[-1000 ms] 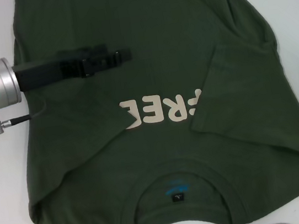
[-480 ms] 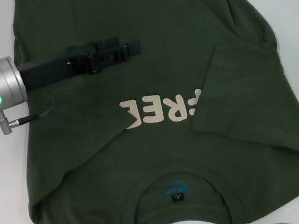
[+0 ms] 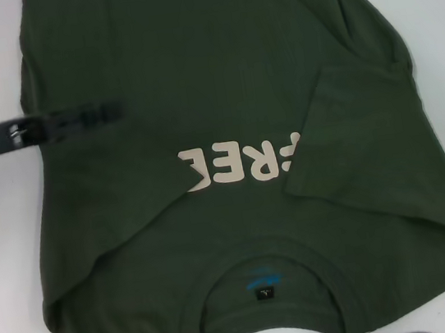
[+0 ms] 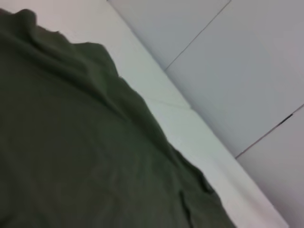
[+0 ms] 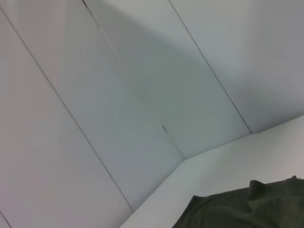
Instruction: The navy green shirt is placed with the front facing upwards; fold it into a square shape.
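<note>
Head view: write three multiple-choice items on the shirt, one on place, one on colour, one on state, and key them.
1. The left end effector is over the shirt's:
A. left side
B. collar
C. right sleeve

2. The chest letters are:
A. blue
B. cream
C. red

3. The right sleeve is:
A. spread flat outward
B. folded in over the body
C. rolled up

Answers: 1 A, it reaches in from the left edge. 2 B, pale against the green. 3 B, it covers part of the lettering.

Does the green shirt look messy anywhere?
Yes. On the navy green shirt, the right sleeve is folded in over the chest, hiding part of the lettering; the other side looks unfolded. The left gripper hovers over it.
</note>
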Controlling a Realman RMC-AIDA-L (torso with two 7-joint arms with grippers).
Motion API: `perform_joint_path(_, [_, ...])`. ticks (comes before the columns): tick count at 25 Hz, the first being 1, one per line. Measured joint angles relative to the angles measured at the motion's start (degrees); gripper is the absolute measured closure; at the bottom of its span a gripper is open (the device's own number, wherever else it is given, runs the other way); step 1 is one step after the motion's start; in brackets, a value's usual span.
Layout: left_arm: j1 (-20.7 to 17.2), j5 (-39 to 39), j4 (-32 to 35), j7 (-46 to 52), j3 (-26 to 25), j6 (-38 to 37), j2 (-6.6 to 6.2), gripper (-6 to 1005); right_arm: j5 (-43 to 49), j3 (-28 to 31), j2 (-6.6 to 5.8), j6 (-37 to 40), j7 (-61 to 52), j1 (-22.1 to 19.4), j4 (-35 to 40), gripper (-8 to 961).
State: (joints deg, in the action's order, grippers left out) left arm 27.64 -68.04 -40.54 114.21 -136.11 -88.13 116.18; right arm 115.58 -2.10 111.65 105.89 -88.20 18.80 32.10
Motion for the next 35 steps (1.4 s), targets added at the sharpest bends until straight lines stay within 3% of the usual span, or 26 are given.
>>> perform_joint_path(4, [-2.73,0.07,-0.01,0.85,-0.5,-2.67,-2.67,191,0.08,-0.02,-0.14,-0.92,-0.19,1.07,0.0,147])
perform_joint_path(7, [-4.46,0.18,-0.31,2.33,-0.53,-4.18,-3.53,192,0.12,-0.12,-0.17,-1.35,-0.23,1.35,-0.01,147])
perform_joint_path(17, [-7.47,6.61,-1.55,5.72,-0.68,-9.45,-3.63,195,0.18,-0.69,-0.09,-5.01,-1.52,2.42,-0.14,147])
perform_joint_path(27, [-8.88,9.8,-1.52,6.34,-0.85,-11.36,-4.92,198,0.19,-0.89,0.08,-6.31,-1.68,2.82,-0.38,146])
perform_joint_path(35, [-10.93,12.17,-0.67,6.41,-4.7,-12.78,-5.57,200,0.19,-0.9,0.16,-7.04,-1.34,2.48,-0.56,146])
